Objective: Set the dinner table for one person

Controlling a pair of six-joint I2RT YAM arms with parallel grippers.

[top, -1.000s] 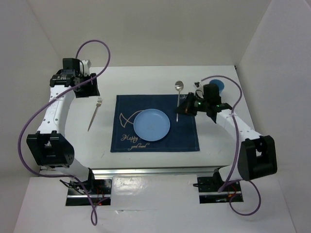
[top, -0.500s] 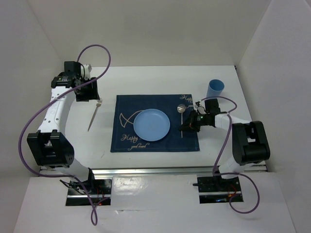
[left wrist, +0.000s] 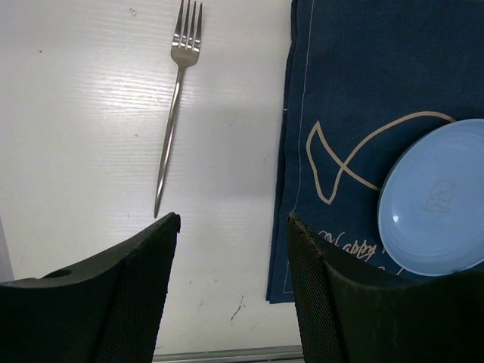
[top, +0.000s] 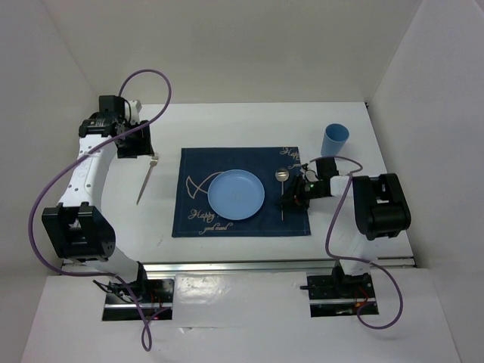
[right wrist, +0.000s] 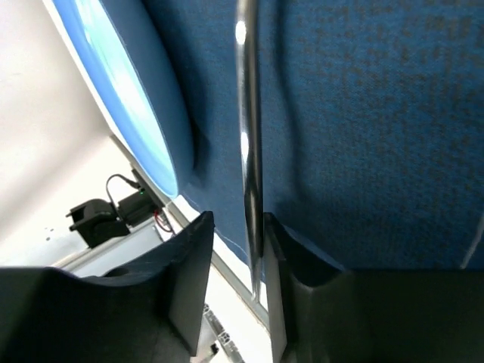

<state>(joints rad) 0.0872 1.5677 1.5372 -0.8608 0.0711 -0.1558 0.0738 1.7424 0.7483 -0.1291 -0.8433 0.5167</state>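
Note:
The white dinner table (top: 227,128) carries a navy placemat (top: 198,170) with a light blue plate (top: 236,194) in its middle. A silver spoon (top: 281,189) lies on the mat just right of the plate, bowl pointing away from me. My right gripper (top: 290,200) is low over the spoon's handle (right wrist: 246,113). Its jaws stand a little apart, open; the handle rests against the right one, with a gap on the left side (right wrist: 237,219). A fork (top: 147,180) lies left of the mat. Above and behind the fork, my left gripper (top: 141,141) hangs open and empty (left wrist: 233,218).
A light blue cup (top: 334,139) stands upright on the table behind the mat's right corner. The table's silver front rail (top: 242,266) runs along the near edge. White walls close in the back and both sides.
My right arm carried the spoon from the mat's far edge down to the right of the plate, and its jaws have parted from the handle. The left arm has barely moved.

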